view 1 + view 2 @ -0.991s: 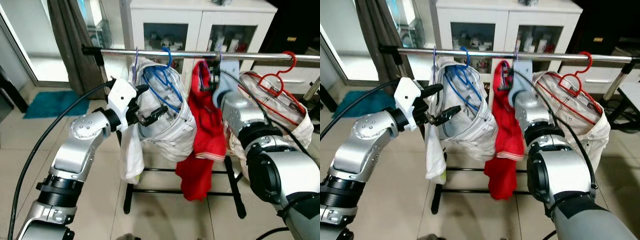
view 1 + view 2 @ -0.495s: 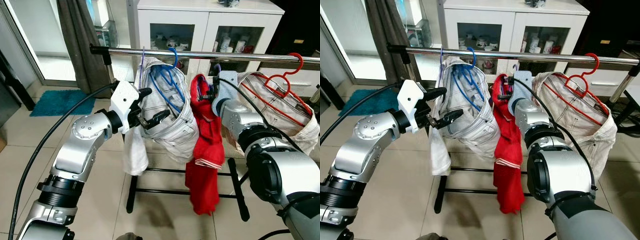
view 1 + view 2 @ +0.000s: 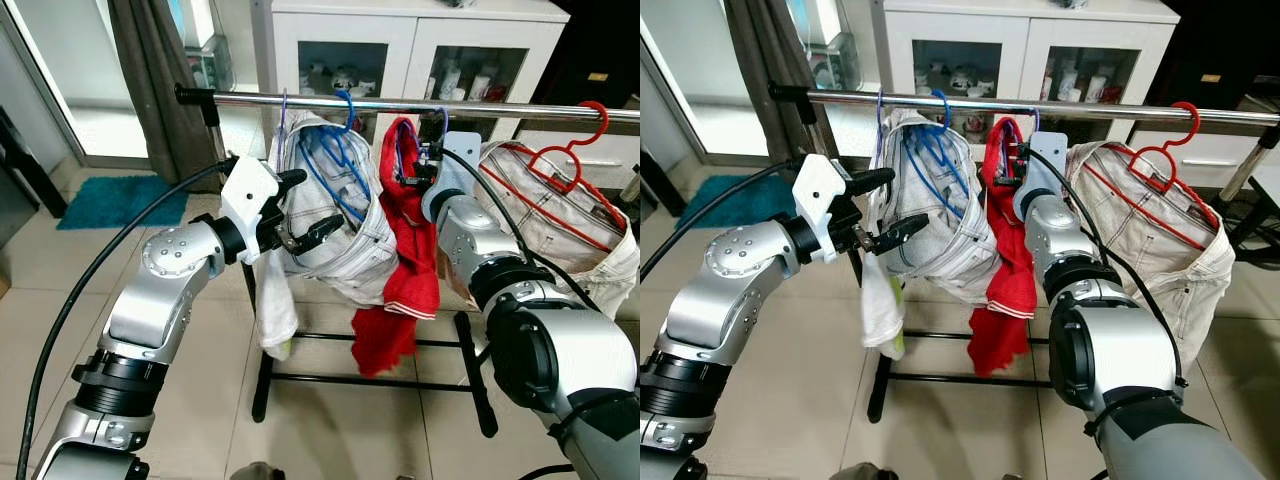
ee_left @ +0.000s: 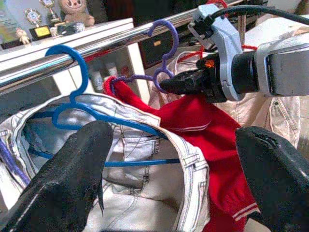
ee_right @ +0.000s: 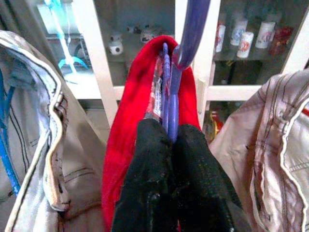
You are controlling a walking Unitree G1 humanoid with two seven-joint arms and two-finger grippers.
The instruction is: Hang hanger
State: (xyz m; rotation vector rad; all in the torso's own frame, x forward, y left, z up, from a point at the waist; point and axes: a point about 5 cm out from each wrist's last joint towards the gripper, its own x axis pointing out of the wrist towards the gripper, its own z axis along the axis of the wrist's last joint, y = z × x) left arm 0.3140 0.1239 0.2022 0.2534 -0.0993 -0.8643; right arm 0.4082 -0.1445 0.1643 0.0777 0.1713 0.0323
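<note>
While right hand [image 5: 169, 145] pinches purple hanger [image 4: 164, 72], three garments hang.

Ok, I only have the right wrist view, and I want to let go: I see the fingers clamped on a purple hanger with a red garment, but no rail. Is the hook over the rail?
Observer: It doesn't look so. In the left wrist view, the hook of the purple hanger is in front of the rail, with the right gripper shut just below it.
Operator: What hangs on either side?
Observer: A blue hanger carrying white jeans on the robot's left, and a red hanger on its right.
Operator: And the other arm?
Observer: The left gripper is open in front of the white jeans, gripping nothing.
</note>
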